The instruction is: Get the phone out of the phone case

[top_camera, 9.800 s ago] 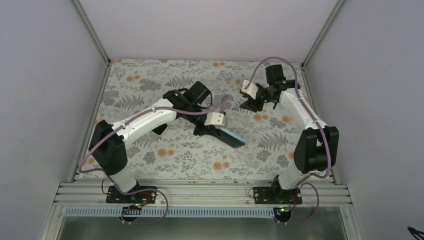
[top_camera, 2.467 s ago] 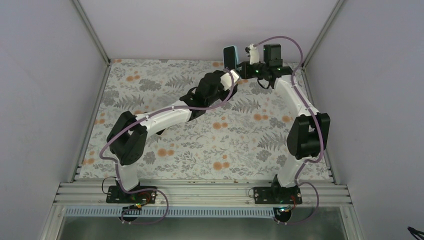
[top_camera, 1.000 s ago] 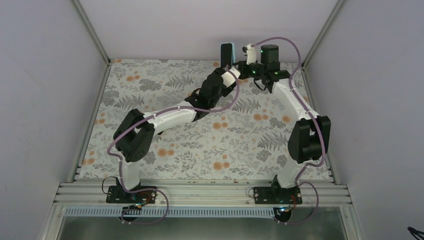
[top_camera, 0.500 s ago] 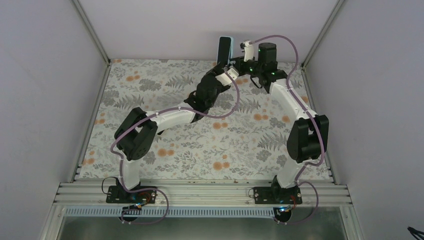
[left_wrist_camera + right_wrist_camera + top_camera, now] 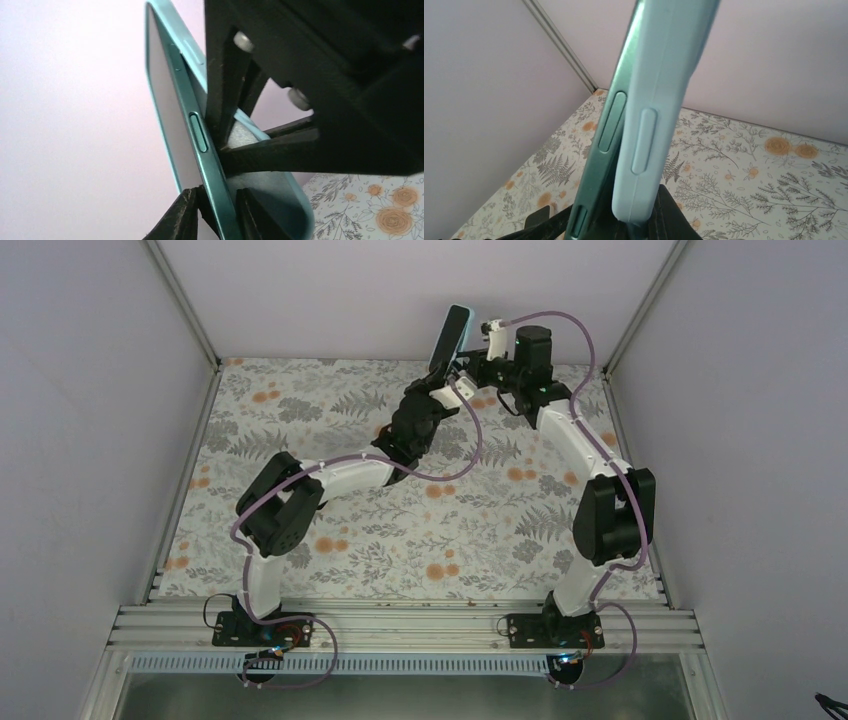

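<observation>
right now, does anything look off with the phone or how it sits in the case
Yes: the phone sits askew in the case. Its buttoned long edge stands clear of the case wall, so the two run side by side instead of nested. That fits the removal, not damage.

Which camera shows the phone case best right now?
The right wrist view: the phone case stands large in its middle, its side parted from the phone. The left wrist view shows its inner lining behind black jaws; the top view only a small tilted sliver.
</observation>
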You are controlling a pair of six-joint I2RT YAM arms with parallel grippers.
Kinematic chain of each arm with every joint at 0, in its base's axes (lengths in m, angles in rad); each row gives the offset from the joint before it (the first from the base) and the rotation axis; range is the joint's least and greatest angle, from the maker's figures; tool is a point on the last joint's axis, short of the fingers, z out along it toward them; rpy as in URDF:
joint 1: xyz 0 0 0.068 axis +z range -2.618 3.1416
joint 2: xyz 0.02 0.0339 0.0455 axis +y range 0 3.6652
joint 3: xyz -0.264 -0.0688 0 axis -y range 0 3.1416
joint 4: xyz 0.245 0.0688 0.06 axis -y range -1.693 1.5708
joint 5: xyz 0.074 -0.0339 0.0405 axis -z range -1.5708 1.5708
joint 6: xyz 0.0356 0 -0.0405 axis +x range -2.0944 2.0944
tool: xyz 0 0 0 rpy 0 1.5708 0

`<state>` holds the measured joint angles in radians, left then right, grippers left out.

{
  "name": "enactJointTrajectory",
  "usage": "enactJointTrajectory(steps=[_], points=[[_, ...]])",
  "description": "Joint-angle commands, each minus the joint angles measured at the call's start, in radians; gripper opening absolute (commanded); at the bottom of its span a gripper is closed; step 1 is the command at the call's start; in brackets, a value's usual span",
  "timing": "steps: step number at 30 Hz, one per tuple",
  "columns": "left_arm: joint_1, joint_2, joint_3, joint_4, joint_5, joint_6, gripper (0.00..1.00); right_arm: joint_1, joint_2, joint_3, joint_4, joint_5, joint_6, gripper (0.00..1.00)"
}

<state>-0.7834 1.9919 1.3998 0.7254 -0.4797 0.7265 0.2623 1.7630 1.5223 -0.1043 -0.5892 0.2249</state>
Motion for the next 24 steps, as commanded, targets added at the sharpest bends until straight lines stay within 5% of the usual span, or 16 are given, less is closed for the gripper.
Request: enactJointTrajectory(steps=[1,16,20,24], points=[[0.143,-0.008,0.083,0.138,-0.180,0.005,0.19,0.041,-0.010,-0.061,-0.189,-0.214,-0.004,0.03],[0.201,0.004,0.157,0.062,-0.109,-0.035,0.19,0.069,-0.022,-0.119,-0.163,-0.330,-0.036,0.03],[0.200,0.001,0.189,-0.040,-0.068,-0.107,0.04,0.077,-0.011,-0.106,-0.171,-0.311,-0.041,0.03],[0.203,-0.029,0.156,-0.086,-0.006,-0.136,0.02,0.057,-0.004,-0.091,-0.198,-0.243,-0.065,0.03]])
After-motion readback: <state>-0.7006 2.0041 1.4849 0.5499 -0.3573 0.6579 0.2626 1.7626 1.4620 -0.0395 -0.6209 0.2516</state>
